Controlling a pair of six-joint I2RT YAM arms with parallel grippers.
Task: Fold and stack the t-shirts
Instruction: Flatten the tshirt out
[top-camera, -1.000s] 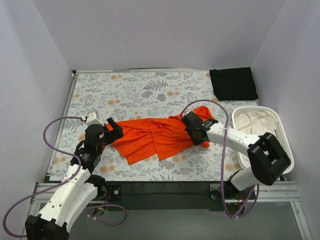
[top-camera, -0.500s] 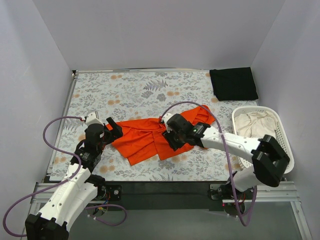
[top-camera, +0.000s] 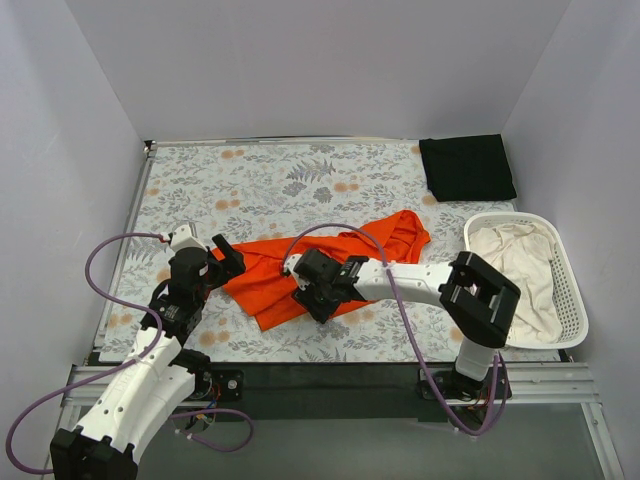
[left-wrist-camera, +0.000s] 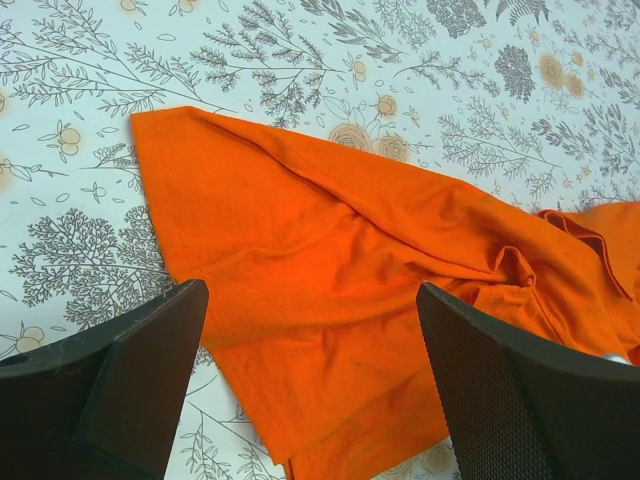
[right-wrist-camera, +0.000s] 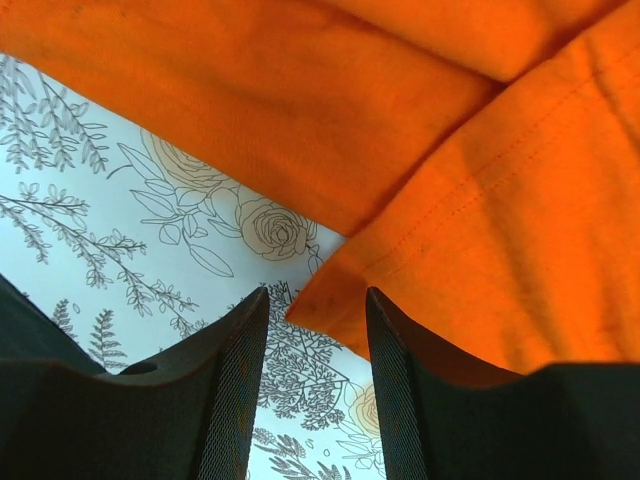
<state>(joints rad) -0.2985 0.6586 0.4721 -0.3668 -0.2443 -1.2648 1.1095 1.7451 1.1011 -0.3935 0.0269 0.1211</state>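
The orange t-shirt (top-camera: 330, 262) lies rumpled across the middle of the floral table; it also shows in the left wrist view (left-wrist-camera: 340, 290) and the right wrist view (right-wrist-camera: 420, 130). The black t-shirt (top-camera: 466, 167) lies folded at the back right. My left gripper (top-camera: 226, 262) is open at the shirt's left end, jaws wide above the fabric (left-wrist-camera: 310, 390). My right gripper (top-camera: 312, 300) is open low over the shirt's front hem, and a hem corner (right-wrist-camera: 320, 305) sits between its fingers (right-wrist-camera: 235, 390).
A white slatted basket (top-camera: 574, 290) with pale cloth (top-camera: 520, 265) inside stands at the right edge. Purple cables loop from both arms. White walls enclose the table on three sides.
My right gripper has swept left along the orange shirt, from its right end to the front hem near the middle. The left arm has not moved.
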